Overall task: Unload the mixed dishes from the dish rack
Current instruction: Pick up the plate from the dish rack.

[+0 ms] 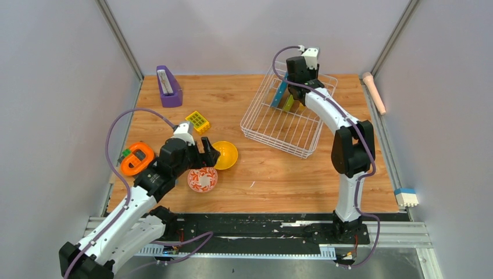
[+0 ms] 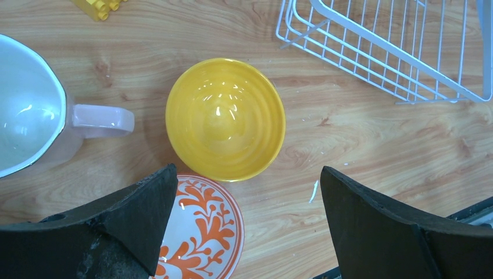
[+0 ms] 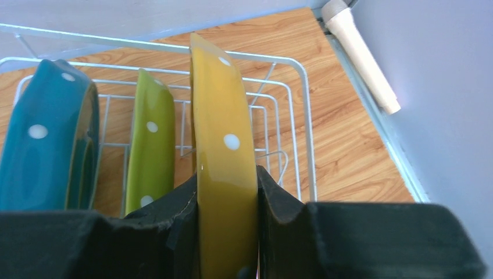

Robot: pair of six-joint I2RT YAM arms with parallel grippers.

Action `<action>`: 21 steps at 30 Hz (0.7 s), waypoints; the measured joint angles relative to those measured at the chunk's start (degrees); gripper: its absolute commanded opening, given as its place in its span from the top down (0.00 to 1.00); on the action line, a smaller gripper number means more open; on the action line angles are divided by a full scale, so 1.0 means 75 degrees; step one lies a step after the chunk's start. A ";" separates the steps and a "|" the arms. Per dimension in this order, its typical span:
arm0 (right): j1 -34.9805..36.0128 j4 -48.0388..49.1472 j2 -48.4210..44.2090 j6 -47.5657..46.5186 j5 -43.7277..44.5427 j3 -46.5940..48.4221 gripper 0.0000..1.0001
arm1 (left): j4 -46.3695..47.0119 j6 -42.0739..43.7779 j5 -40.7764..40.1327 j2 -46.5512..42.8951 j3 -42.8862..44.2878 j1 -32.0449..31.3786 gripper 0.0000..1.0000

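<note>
Grey partition walls close in a wood-grain table [image 1: 261, 174], and the white wire dish rack [image 1: 279, 125] sits at its far side. The right gripper [image 3: 227, 192] reaches down into the rack and pinches the yellow plate [image 3: 224, 139], with one finger pressed against each face near the rim. The plate stands on edge between the jaws. Just outside one finger stands the green plate [image 3: 151, 145], close but apart from the yellow one, and the blue plate [image 3: 46, 145] stands beyond it. Outside the other finger there is only bare wire.

The plate looks like glazed ware, so I'd judge it stiff, slick and easy to chip. It looks heavy enough to swing about a pinch this close to its edge. A hold deeper over the rim would be safer, and so would a straight lift along the prongs, which would keep it from knocking the green plate.

The left gripper [image 2: 247, 174] hangs over the table with its jaws spread wide and nothing between them. The yellow bowl [image 2: 225, 119] lies just ahead of the gap. The red-and-white bowl [image 2: 203, 226] is partly under one finger, right against the yellow bowl's edge. A pale cup [image 2: 29, 110] with a pinkish handle stands further out on that side. All three are out of the rack, and three plates are left to unload.
</note>
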 measured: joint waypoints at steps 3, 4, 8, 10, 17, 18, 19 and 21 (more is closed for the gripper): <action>-0.0003 0.0102 0.0015 -0.0262 0.0274 0.0000 1.00 | -0.0003 0.0003 0.0000 -0.0017 0.0000 0.0000 0.00; -0.0009 0.0172 0.0017 -0.0364 0.0326 0.0000 1.00 | -0.0003 0.0000 0.0000 -0.0023 0.0000 0.0000 0.00; 0.0000 0.0405 0.0099 -0.0778 0.0396 -0.0003 1.00 | -0.0006 0.0000 0.0000 -0.0052 0.0000 0.0000 0.00; 0.0015 0.0478 0.0108 -0.0880 0.0396 -0.0032 1.00 | -0.0009 0.0003 0.0000 -0.0061 0.0000 0.0000 0.00; -0.0017 0.0542 0.0108 -0.0752 0.0259 -0.0102 1.00 | -0.0038 0.0003 0.0000 -0.0108 0.0000 0.0000 0.00; -0.0044 0.0504 0.0108 -0.0664 0.0181 -0.0102 1.00 | -0.0047 0.0003 0.0000 -0.0111 0.0000 0.0000 0.00; -0.0085 0.0443 0.0108 -0.0554 0.0093 -0.0102 1.00 | -0.0052 0.0000 -0.0003 -0.0117 0.0000 0.0000 0.00; -0.0178 0.0303 0.0108 -0.0300 -0.0134 -0.0108 1.00 | -0.0058 0.0003 -0.0003 -0.0122 0.0000 0.0000 0.00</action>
